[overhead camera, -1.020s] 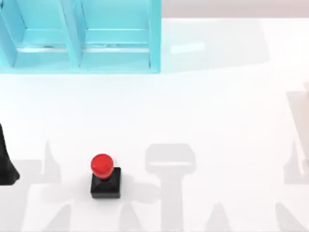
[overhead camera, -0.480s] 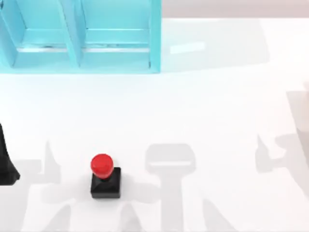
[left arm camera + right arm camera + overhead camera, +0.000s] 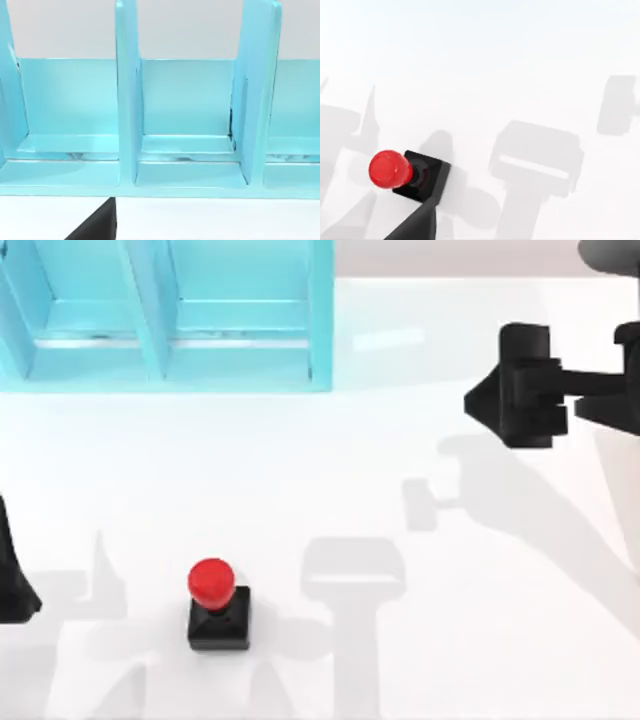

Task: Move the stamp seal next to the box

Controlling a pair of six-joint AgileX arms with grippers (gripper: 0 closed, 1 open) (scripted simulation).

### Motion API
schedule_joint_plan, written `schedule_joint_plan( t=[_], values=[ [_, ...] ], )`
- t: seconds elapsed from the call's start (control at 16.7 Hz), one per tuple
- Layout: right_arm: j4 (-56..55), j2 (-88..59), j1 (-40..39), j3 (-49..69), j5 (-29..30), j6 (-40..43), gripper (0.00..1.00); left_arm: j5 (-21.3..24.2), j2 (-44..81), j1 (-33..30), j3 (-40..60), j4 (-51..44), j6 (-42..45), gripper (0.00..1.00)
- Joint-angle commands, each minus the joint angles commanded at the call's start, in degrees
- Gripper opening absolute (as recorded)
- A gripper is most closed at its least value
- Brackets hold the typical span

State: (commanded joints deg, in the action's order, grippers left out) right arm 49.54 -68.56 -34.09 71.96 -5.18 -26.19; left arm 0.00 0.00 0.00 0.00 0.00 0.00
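**Stamp seal upright near the front, box at the far left**

I see the stamp seal [image 3: 217,606] standing upright on the white table, toward the near edge and left of centre: a black square block base with a glossy round red knob on top. From the right wrist camera its [image 3: 407,175] base sits flat, nothing touching it. The box [image 3: 165,315] is a light blue open rack with upright dividers at the table's far left, well apart from the stamp
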Motion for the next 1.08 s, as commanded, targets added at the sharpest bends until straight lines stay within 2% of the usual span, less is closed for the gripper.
schedule_joint_plan(
  t=[0.6,0.84,1.08],
  values=[
    [39.00,-57.11,-17.72,54.49,4.10,-20.00,1.00,0.00,0.00,0.00,0.00,0.00,0.00,1.00],
    [47.76,-71.60,-21.79,70.54,6.96,-26.98,1.00,0.00,0.00,0.00,0.00,0.00,0.00,1.00],
    [51.56,-79.66,-24.40,84.33,9.31,-32.11,1.00,0.00,0.00,0.00,0.00,0.00,0.00,1.00]
  ],
)
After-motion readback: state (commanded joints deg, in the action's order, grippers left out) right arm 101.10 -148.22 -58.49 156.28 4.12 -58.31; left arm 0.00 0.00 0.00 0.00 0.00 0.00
